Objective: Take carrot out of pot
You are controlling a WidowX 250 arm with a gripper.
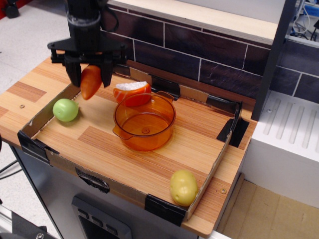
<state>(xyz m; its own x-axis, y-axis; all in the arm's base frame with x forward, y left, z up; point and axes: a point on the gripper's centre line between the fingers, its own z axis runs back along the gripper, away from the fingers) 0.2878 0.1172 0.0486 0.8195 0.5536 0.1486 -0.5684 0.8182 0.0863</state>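
Observation:
My gripper [90,79] is shut on the plain orange carrot [90,83] and holds it upright in the air above the far left part of the wooden tray, left of the pot and just above and right of the green ball. The translucent orange pot [144,124] stands in the middle of the tray with nothing inside it. The carrot is well clear of the pot's rim.
A green ball [66,109] lies at the tray's left. An orange wedge with a white top [131,92] sits just behind the pot. A yellow potato-like toy [183,187] lies at the front right corner. Low cardboard walls [55,105] ring the tray.

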